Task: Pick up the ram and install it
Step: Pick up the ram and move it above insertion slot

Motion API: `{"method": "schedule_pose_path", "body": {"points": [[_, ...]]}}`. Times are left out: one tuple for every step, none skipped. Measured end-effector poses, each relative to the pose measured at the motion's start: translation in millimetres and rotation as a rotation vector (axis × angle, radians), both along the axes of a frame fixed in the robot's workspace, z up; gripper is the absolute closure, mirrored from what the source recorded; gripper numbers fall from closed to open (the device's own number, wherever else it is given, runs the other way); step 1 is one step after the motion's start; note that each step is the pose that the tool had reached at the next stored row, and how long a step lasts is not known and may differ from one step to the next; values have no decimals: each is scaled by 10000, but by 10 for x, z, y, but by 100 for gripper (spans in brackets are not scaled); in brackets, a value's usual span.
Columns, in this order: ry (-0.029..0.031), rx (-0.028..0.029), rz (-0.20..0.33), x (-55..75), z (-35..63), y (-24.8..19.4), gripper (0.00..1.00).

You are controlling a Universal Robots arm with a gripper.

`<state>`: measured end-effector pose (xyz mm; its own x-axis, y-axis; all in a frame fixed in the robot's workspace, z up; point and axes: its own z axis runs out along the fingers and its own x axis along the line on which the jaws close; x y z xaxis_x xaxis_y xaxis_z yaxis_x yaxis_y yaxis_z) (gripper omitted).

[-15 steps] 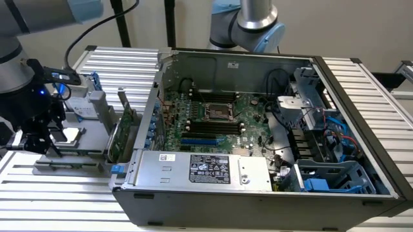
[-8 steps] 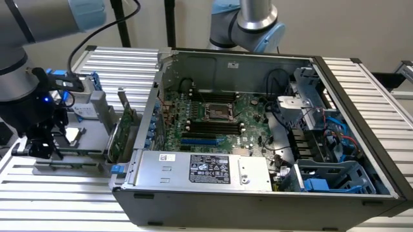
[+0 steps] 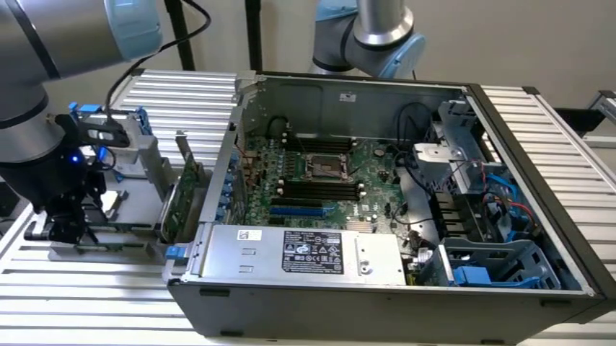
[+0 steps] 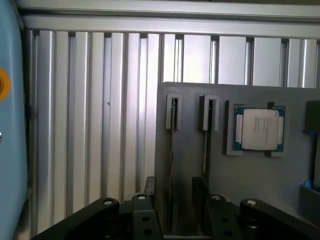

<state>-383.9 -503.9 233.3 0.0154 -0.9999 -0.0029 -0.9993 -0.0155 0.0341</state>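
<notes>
Pincer (image 4: 174,186): black metal, two blunt fingers (image 4: 149,186) spread apart and gripping nothing, set either side of one slot in the holder.
Ram (image 4: 172,150): thin dark strip standing edge-on in that slot, between the fingers.
Holder (image 4: 250,185): smooth grey plastic block with two narrow slots side by side.
Processor (image 4: 259,129): one, square, with a silver lid and green rim, seated in the holder.
Tabletop (image 4: 90,125): ribbed aluminium slats.
</notes>
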Motion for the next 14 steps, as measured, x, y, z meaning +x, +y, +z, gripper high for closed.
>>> {"method": "schedule_pose_path", "body": {"points": [[-1,1,-18,0,-18,-1,0],[-2,1,-36,0,-37,-2,0],[-1,0,-55,0,-56,-3,0],[-1,1,-73,0,-73,-4,0],[-1,1,-92,0,-92,-5,0],[-2,1,-109,0,-110,-6,0],[-1,1,-123,0,-128,-6,0],[-1,1,-138,0,-146,-6,0],[0,0,-152,0,-165,-7,0],[-1,1,-166,0,-184,-7,0],[-2,2,-179,0,-202,-7,0],[-2,1,-193,0,-218,-7,0],[-2,2,-213,0,-238,-8,0],[-2,1,-233,0,-256,-8,0]]}}
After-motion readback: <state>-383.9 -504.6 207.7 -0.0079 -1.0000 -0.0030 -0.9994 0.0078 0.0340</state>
